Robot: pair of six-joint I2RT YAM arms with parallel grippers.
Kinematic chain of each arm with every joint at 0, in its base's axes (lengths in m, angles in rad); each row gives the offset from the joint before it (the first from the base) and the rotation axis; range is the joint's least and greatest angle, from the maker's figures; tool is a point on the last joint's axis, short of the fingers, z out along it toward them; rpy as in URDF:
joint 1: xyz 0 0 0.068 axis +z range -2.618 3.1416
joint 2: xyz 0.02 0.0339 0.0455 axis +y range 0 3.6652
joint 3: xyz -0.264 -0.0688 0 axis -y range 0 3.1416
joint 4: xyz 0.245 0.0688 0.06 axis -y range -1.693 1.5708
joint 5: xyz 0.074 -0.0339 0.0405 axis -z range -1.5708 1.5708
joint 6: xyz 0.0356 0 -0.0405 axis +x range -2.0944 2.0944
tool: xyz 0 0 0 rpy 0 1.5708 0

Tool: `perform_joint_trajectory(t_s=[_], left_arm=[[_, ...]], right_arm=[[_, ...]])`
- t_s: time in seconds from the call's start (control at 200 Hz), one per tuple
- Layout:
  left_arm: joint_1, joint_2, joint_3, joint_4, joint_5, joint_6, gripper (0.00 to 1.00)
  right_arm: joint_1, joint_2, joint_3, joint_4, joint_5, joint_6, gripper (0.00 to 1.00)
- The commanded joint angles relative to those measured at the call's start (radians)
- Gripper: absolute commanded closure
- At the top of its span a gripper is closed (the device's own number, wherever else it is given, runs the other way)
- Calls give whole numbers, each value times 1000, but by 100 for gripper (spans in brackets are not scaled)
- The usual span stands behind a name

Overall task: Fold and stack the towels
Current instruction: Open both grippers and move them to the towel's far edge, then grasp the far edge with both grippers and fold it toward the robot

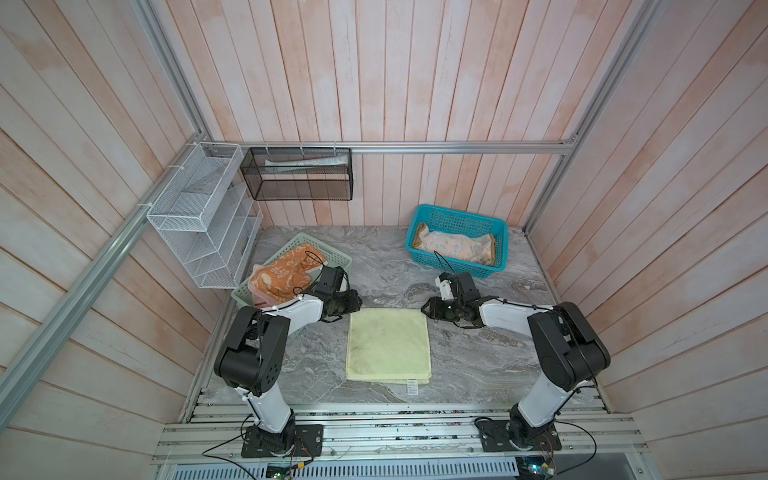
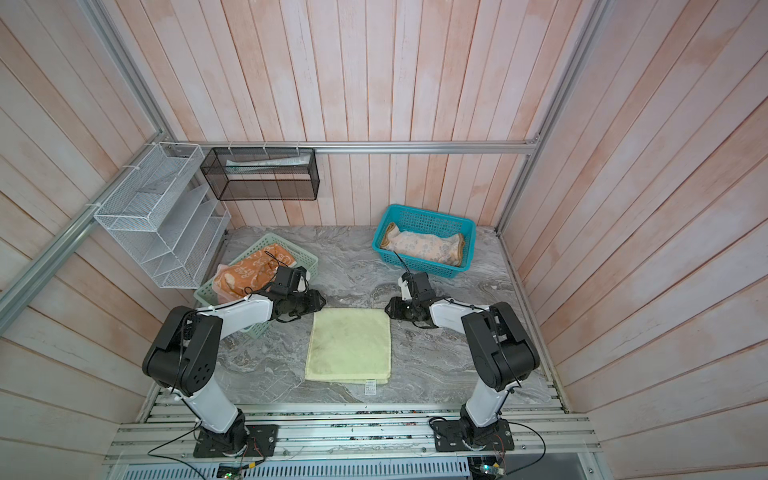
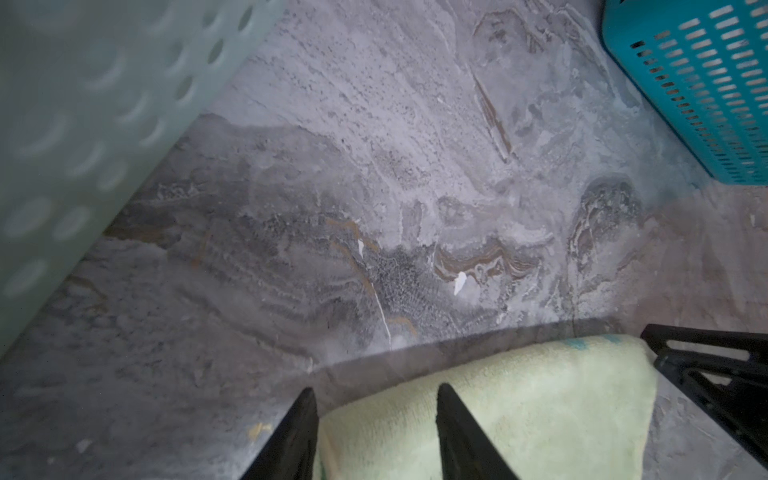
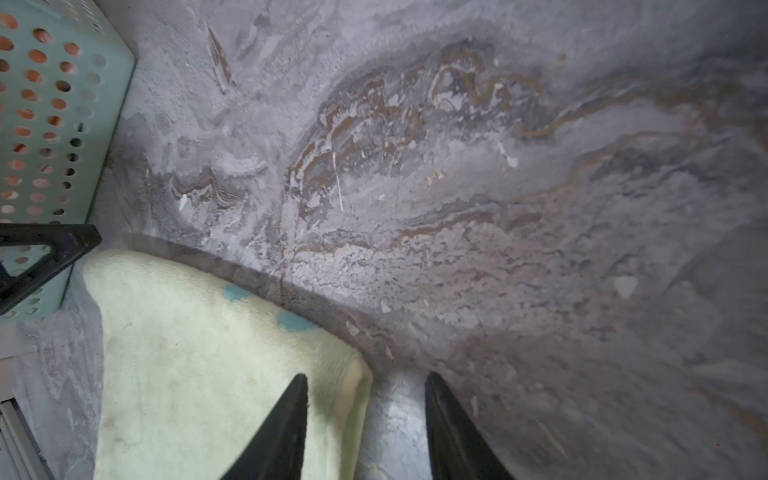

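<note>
A pale yellow-green towel (image 1: pixel 388 345) (image 2: pixel 350 345) lies folded flat in the middle of the table, its label at the near edge. My left gripper (image 1: pixel 348 309) (image 3: pixel 377 390) is open over the towel's far left corner (image 3: pixel 519 399), holding nothing. My right gripper (image 1: pixel 428 309) (image 4: pixel 366 376) is open at the far right corner (image 4: pixel 199 365), one finger over the cloth and one over bare table. An orange towel with cream bunnies (image 1: pixel 282 276) lies crumpled on a salmon pink towel (image 1: pixel 266 297) in the mint-green basket. A peach paw-print towel (image 1: pixel 455 247) fills the teal basket.
The mint-green basket (image 1: pixel 332 259) stands at the left, just behind my left arm. At the far right stands the teal basket (image 1: pixel 457 216). A white wire rack (image 1: pixel 199 216) and a black mesh shelf (image 1: pixel 299 174) hang on the walls. Grey marble table (image 1: pixel 478 361) surrounds the towel.
</note>
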Motion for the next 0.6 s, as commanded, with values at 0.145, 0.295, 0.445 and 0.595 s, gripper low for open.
perform_joint_trajectory(t_s=[0.145,0.295,0.445,0.595], left_arm=[[4,27,-6,22,23,31,51],[4,32,-19,27,63,28,51],[4,20,-34,30,77,33,59],[5,6,-53,63,107,53,88]], right_arm=[[25,60,45,28,-70,-3,53],[37,92,67,22,-91,-3,53],[40,103,77,21,-81,-13,63],[39,105,114,-9,-41,-56,86]])
